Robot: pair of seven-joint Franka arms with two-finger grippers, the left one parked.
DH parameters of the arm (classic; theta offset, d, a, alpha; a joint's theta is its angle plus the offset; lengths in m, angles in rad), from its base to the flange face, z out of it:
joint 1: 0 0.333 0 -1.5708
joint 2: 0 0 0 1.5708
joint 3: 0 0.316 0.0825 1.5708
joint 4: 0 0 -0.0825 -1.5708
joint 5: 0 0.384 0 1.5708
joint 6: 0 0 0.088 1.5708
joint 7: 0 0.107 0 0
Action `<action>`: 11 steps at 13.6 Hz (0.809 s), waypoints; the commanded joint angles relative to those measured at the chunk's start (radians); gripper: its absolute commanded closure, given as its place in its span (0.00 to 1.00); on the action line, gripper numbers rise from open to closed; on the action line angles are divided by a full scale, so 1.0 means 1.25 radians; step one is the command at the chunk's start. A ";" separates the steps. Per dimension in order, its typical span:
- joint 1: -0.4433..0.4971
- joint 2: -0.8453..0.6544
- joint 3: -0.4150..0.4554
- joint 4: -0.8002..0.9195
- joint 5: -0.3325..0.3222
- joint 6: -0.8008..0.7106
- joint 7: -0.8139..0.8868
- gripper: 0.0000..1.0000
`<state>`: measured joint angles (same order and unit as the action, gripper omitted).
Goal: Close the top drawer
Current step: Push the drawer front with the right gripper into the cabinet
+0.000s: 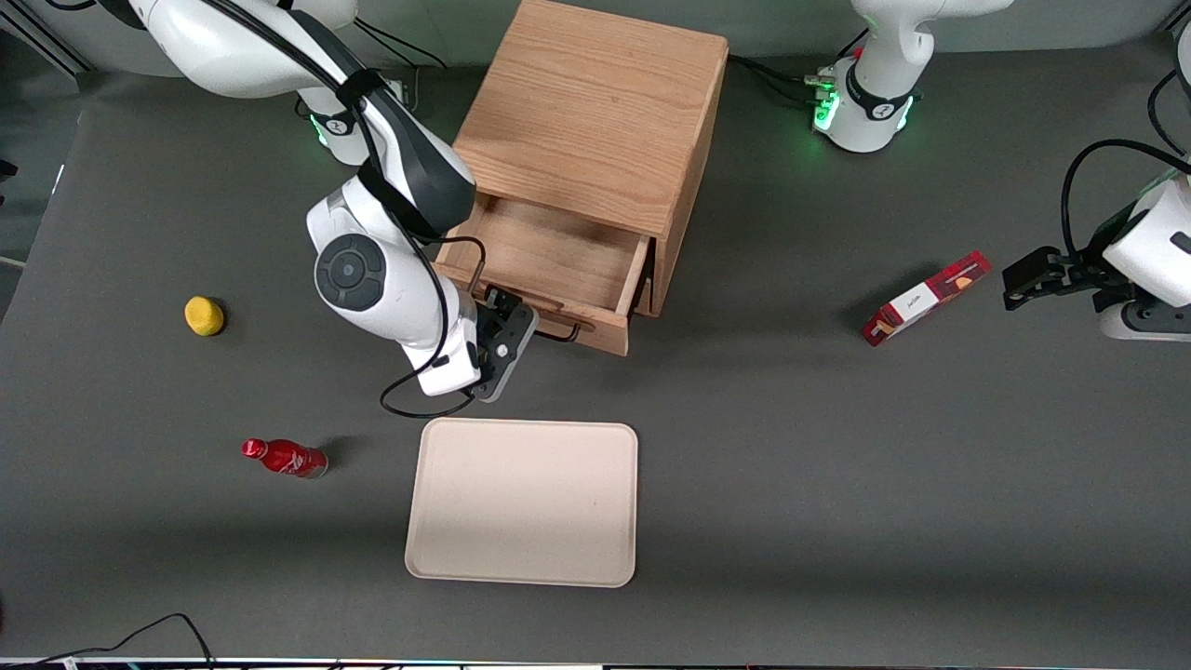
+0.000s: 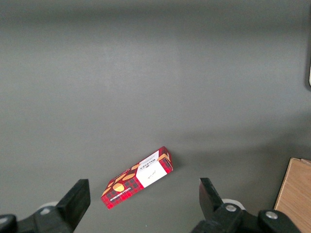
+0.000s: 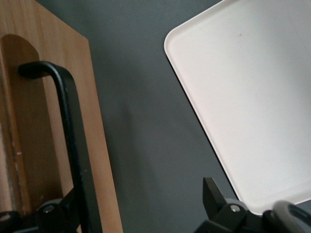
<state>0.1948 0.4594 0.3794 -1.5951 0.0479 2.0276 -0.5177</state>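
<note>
The top drawer (image 1: 551,253) of the oak cabinet (image 1: 595,102) stands pulled out, with its inside bare. Its front panel (image 1: 595,328) carries a thin black wire handle (image 1: 564,336) and faces the front camera. My right gripper (image 1: 505,324) hangs just in front of that panel, at its end toward the working arm. In the right wrist view the gripper (image 3: 138,194) is open. One finger (image 3: 57,211) sits against the handle (image 3: 68,126) and the panel (image 3: 99,145). The other finger (image 3: 212,191) is over the table by the tray. Nothing is held.
A cream tray (image 1: 521,502) (image 3: 252,97) lies on the table nearer the front camera than the drawer. A yellow fruit (image 1: 204,315) and a red bottle (image 1: 284,457) lie toward the working arm's end. A red box (image 1: 926,298) (image 2: 138,177) lies toward the parked arm's end.
</note>
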 commanded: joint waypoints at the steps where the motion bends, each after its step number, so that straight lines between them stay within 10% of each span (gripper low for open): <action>1: 0.021 -0.062 0.000 -0.075 0.002 0.016 0.031 0.00; 11: 0.060 -0.123 0.011 -0.146 0.011 0.014 0.045 0.00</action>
<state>0.2498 0.3565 0.3881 -1.7234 0.0479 2.0359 -0.4990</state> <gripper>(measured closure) 0.000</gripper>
